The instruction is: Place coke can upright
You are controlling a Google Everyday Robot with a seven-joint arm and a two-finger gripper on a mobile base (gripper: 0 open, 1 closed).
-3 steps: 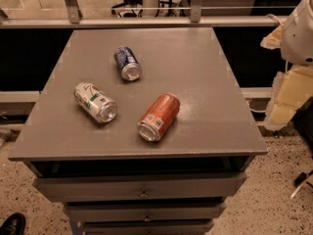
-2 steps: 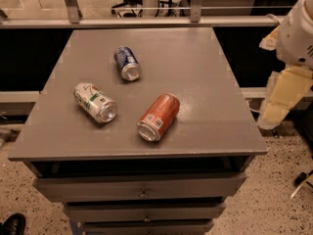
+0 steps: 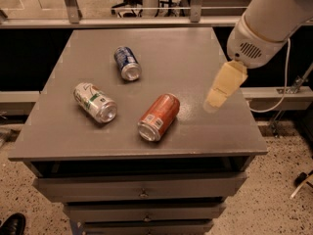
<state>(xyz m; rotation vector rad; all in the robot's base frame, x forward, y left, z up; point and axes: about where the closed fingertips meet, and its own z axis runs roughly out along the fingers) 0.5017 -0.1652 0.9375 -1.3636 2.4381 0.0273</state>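
Glossy red-orange aluminium coke can [image 3: 159,117] with bright silver end, on a smooth, matt grey worktop [image 3: 186,58]; right of the can, apart, a matt cream plastic-looking claw [image 3: 215,99].

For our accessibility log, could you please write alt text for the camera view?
A coke can lies on its side near the front of a grey table, with the gripper hovering beside it, not touching it. A blue can and a white-and-green can also lie on their sides.
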